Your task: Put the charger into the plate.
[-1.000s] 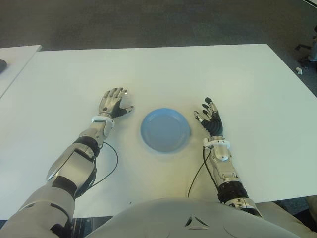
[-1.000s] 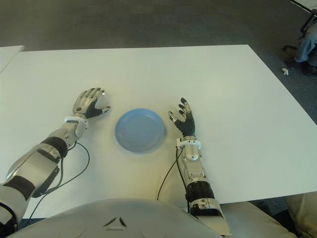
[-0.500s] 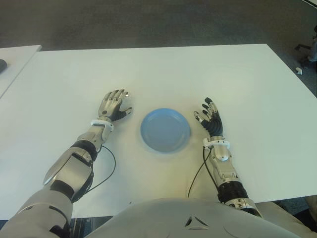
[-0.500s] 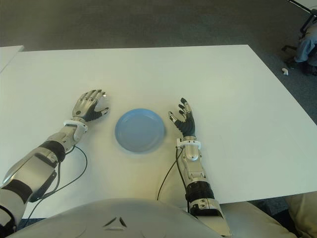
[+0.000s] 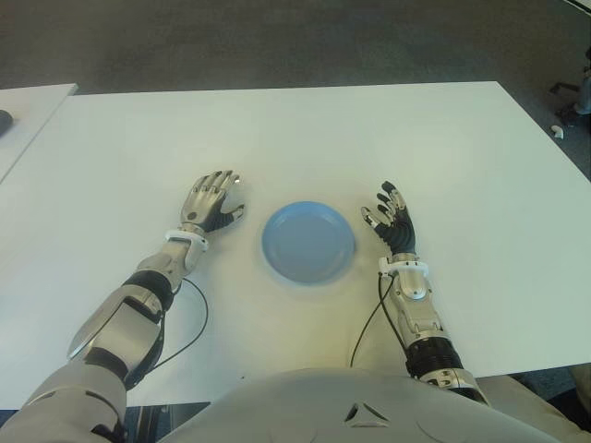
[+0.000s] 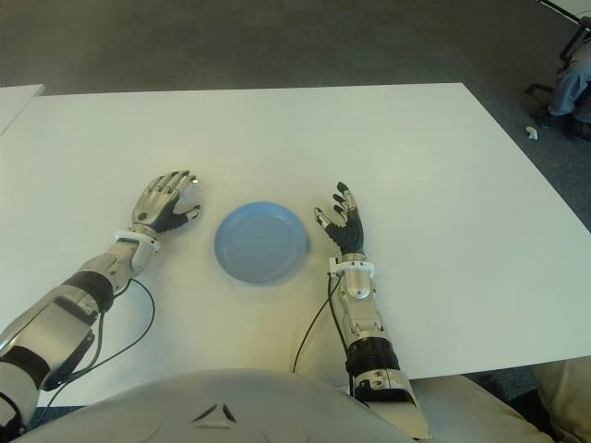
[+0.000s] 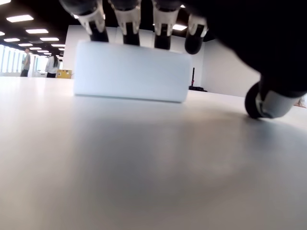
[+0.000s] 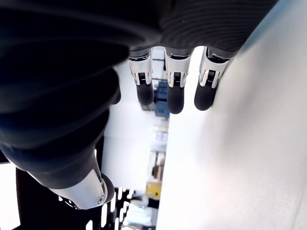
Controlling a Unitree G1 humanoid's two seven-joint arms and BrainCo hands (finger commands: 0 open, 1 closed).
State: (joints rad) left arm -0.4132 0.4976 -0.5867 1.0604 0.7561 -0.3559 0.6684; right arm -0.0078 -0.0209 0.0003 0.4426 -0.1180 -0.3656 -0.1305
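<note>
White table (image 5: 305,129); left hand (image 5: 210,197) cupped over white charger (image 7: 130,71), poised for grasp, not gripping; blue plate (image 5: 307,243) beside; right hand (image 5: 391,223) open, idle.

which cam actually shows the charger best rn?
Left wrist view: the white charger sits in the upper middle of the frame, lying on the table under the left hand's fingertips. In the eye views the left hand hides it almost completely, left of the plate. The right wrist view shows only the right hand.
</note>
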